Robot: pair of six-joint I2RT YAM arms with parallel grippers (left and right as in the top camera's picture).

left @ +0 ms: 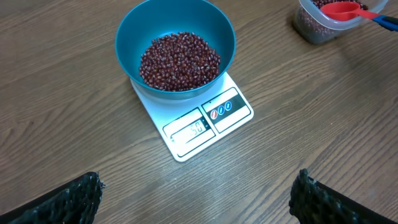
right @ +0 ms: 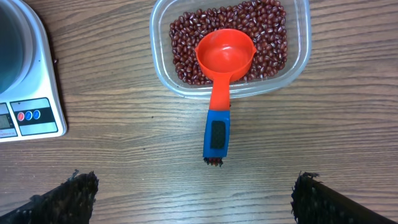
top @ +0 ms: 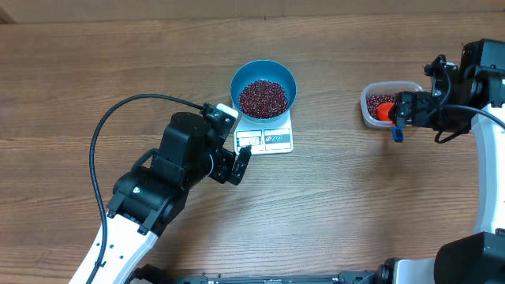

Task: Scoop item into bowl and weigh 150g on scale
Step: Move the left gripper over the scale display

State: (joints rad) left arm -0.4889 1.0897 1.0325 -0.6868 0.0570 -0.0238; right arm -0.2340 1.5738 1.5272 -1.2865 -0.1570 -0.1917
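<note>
Seemingly empty fingers [left: 62, 202], both pairs wide

Colours noted. The bowl [left: 140, 28]: bright blue, plain. The beans [left: 179, 60]: dark red-brown, same in the tub [right: 163, 78], which is clear. The scale [left: 200, 118]: white, grey display, label with red and blue dots. The scoop [right: 225, 56]: orange-red cup, blue handle, black inset. The worktop [right: 124, 149]: brown, streaked wood grain. The left tool [left: 196, 202] and right tool [right: 194, 199]: black, pebbled.

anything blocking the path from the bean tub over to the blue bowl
Nothing visible does. Only bare table lies between the tub and the bowl, which sits on the scale.
</note>
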